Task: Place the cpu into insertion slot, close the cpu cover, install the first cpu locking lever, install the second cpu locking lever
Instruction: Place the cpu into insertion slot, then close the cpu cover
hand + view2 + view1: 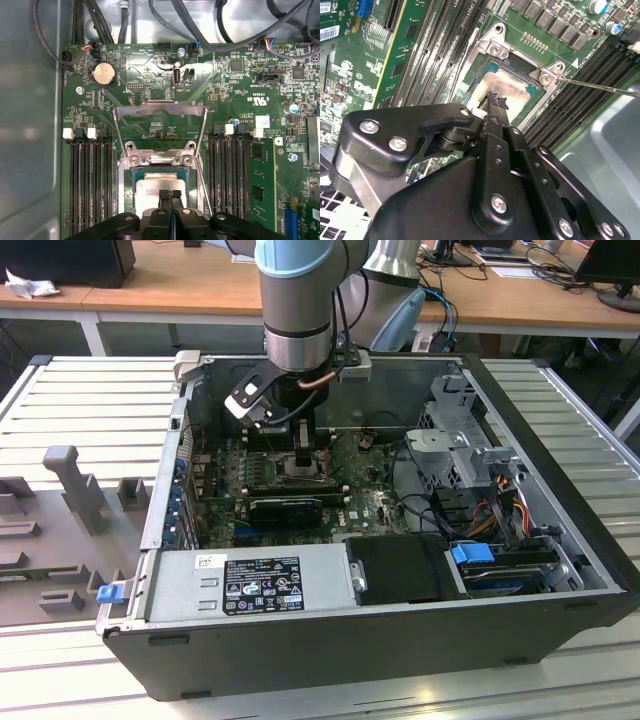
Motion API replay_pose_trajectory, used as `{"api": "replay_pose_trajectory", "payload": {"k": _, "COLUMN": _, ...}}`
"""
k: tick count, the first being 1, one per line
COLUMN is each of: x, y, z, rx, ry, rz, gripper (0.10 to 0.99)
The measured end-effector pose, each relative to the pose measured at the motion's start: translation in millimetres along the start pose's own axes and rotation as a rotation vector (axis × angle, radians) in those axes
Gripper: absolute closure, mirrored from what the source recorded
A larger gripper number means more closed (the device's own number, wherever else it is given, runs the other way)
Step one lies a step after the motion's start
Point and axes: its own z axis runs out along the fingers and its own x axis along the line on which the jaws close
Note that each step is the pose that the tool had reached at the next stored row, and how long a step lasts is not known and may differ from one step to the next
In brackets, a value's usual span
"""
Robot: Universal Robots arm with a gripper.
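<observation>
The cpu (147,192) lies flat in the insertion slot (125,200), its silver top showing in both wrist views (512,85). My gripper (170,194) is shut, fingers pressed together with nothing between them, and the tips (495,98) are at the chip's top near its middle. The cpu cover (160,111) stands open, swung back on its hinge beyond the socket. A thin locking lever rod (600,89) sticks out unlatched beside the socket. In the exterior view the gripper (305,455) reaches down into the open computer case.
Long black memory slots (90,185) flank the socket on both sides. A black finned card (285,508) and the power supply (250,585) sit nearer the exterior view's front. Drive cage and cables (470,470) fill the case's right; the case walls (560,540) surround everything.
</observation>
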Motion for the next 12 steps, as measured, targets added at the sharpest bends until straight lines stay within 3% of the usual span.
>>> {"api": "replay_pose_trajectory", "payload": {"k": 12, "x": 0.1, "y": 4.6, "z": -7.1, "rx": 0.000, "ry": -0.0002, "rz": 0.000, "gripper": 0.980}}
